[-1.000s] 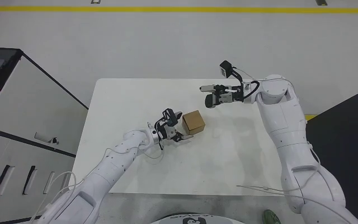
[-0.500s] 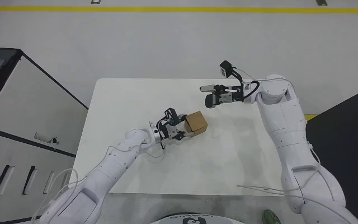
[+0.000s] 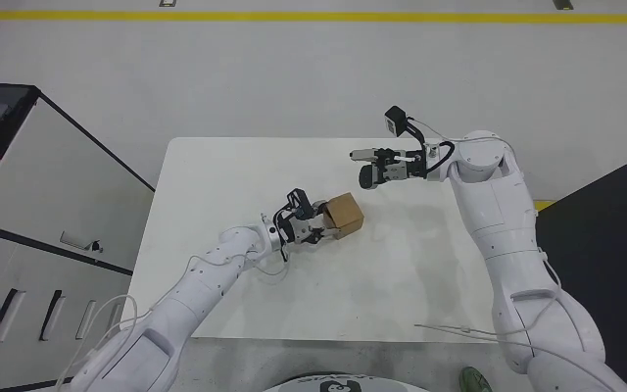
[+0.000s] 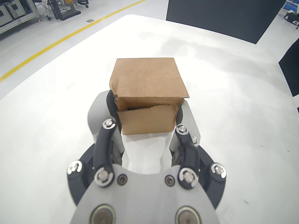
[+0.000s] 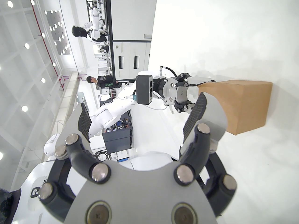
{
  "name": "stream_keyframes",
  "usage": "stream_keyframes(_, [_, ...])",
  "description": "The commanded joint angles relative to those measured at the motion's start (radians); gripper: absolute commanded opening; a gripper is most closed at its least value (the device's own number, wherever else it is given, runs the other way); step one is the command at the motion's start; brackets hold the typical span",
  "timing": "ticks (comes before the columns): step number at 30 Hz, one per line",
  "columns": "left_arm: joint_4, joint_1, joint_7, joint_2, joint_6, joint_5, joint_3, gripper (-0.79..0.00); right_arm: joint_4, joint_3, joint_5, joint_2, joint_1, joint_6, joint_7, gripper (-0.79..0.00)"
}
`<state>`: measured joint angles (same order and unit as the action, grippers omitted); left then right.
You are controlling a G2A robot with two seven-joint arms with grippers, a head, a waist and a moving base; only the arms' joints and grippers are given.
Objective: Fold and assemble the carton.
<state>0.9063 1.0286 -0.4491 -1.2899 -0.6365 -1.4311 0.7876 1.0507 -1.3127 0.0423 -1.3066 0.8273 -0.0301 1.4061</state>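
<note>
A small brown carton (image 3: 343, 213) stands on the white table (image 3: 421, 294), turned a little askew. My left gripper (image 3: 312, 225) sits at its near end, and in the left wrist view the carton (image 4: 147, 85) lies between the two fingers of that gripper (image 4: 147, 108), which press on its sides. An end flap there stands slightly ajar, leaving a dark slit. My right gripper (image 3: 362, 167) hangs open above the table's far right part, apart from the carton. In the right wrist view its own gripper (image 5: 142, 104) is spread wide, with the carton (image 5: 245, 106) beyond.
A grey cabinet (image 3: 49, 186) stands left of the table. A black panel (image 3: 588, 225) stands at the right. Bare tabletop lies around the carton on all sides.
My left gripper pushed slightly forward and the carton turned a little counter-clockwise, shifting right. Over the last half second my left gripper closed. The right arm stayed still.
</note>
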Motion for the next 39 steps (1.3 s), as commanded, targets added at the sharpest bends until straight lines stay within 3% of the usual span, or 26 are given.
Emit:
stream_keyframes(1, [0.005,0.002,-0.002,0.001,0.0,-0.001,0.003,-0.785,0.0,0.0,0.0,0.0,0.0,0.0,0.0,0.0])
stream_keyframes(7, [0.034,0.01,0.007,0.013,-0.012,-0.009,0.029,-0.785,0.0,0.0,0.0,0.0,0.0,0.0,0.0,0.0])
stream_keyframes(13, [0.112,0.037,0.062,0.055,-0.097,-0.042,0.102,-0.785,0.0,0.0,0.0,0.0,0.0,0.0,0.0,0.0])
stream_keyframes(28, [0.527,0.262,0.23,0.181,-0.362,0.012,0.416,-0.785,0.0,0.0,0.0,0.0,0.0,0.0,0.0,0.0])
stream_keyframes(39, [0.559,0.277,0.249,0.186,-0.376,0.029,0.43,-0.785,0.0,0.0,0.0,0.0,0.0,0.0,0.0,0.0])
